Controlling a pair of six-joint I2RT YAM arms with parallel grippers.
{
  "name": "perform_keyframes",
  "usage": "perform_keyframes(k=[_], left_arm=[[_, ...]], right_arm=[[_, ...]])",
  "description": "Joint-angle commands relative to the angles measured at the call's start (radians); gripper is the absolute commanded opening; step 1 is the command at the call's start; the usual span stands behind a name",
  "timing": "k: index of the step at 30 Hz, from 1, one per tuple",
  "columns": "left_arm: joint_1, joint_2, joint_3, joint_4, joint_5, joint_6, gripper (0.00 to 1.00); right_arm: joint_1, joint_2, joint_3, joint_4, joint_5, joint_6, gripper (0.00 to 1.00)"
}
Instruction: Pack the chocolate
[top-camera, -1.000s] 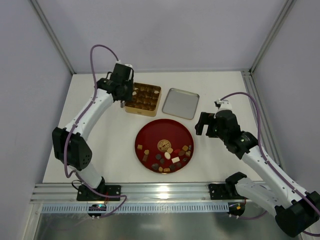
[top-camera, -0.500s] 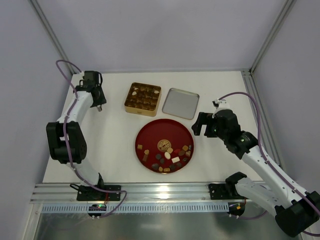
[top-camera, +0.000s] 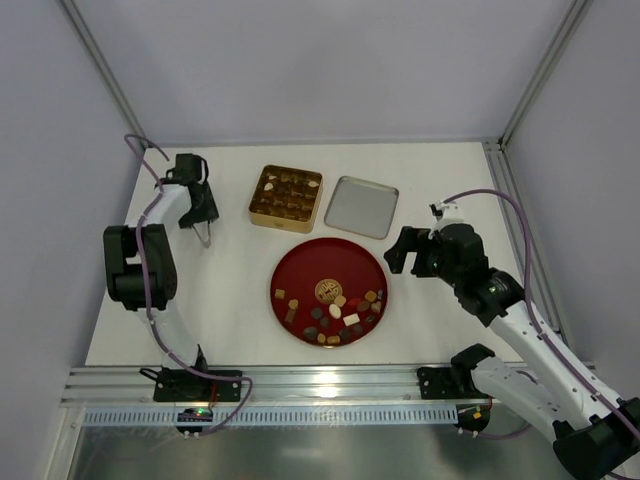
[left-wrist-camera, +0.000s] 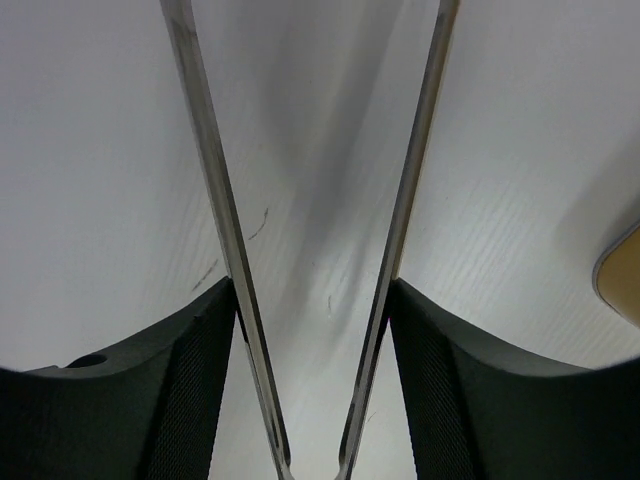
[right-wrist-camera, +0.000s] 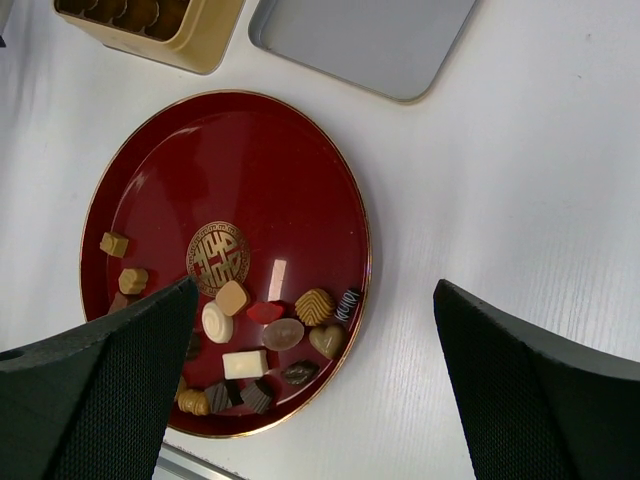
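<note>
Table (top-camera: 230, 300): white, matte, with a fine straight grain and a few faint scuffs.
Plate (right-wrist-camera: 250, 170): round, glossy dark red with a thin gold rim and a gold emblem (right-wrist-camera: 218, 252) at its centre. It lies nearest the arm bases.
Chocolate (top-camera: 340, 315): small pieces are clustered on the plate's near half. They include a cream oval, a white bar, a ridged caramel shell, a brown heart and dark squares. Two caramel cubes sit apart at the left.
Right gripper (top-camera: 398, 250): just beside the plate's right rim, with black, finely textured pads spread wide and nothing between them.
Left gripper (top-camera: 201, 223): over bare table, left of the tin. Its two thin, bright metal blades stand apart with only the table showing between them.
Tin (top-camera: 262, 213): square and gold with rounded corners, just beyond the plate. Its brown compartments are mostly empty.
Lid (top-camera: 361, 207): a shallow rounded square beside the tin on the right, its smooth grey inside facing up.
</note>
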Motion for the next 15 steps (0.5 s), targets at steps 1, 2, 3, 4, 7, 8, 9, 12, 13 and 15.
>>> perform_keyframes(k=[1,2,3,4,7,8,9,12,13,15], left_arm=[[0.006,0.047,-0.010,-0.004,-0.001,-0.013,0.62],[0.006,0.053,-0.007,-0.008,0.006,-0.012,0.64],[0.005,0.059,-0.004,-0.011,0.008,-0.013,0.68],[0.005,0.068,-0.005,-0.013,0.005,-0.015,0.70],[0.006,0.077,-0.008,-0.013,0.011,-0.015,0.73],[0.006,0.081,-0.008,-0.014,0.011,-0.015,0.74],[0.006,0.082,-0.008,-0.014,0.014,-0.015,0.76],[0.006,0.076,-0.004,-0.025,0.011,-0.015,0.78],[0.006,0.070,-0.001,-0.027,0.014,-0.013,0.78],[0.006,0.047,0.007,-0.040,0.005,-0.009,0.80]], right_arm=[[-0.002,-0.027,-0.019,0.032,-0.011,0.013,1.00],[-0.002,-0.028,-0.021,0.034,-0.013,0.013,1.00],[-0.002,-0.031,-0.025,0.032,-0.013,0.015,1.00],[-0.004,-0.031,-0.028,0.032,-0.013,0.018,1.00],[-0.002,-0.034,-0.035,0.032,-0.012,0.018,1.00],[-0.002,-0.034,-0.036,0.035,-0.013,0.019,1.00],[-0.004,-0.031,-0.036,0.035,-0.010,0.021,1.00],[-0.002,-0.027,-0.032,0.037,-0.010,0.021,1.00],[-0.004,-0.022,-0.030,0.037,-0.011,0.021,1.00],[-0.002,-0.011,-0.019,0.038,-0.008,0.022,1.00]])
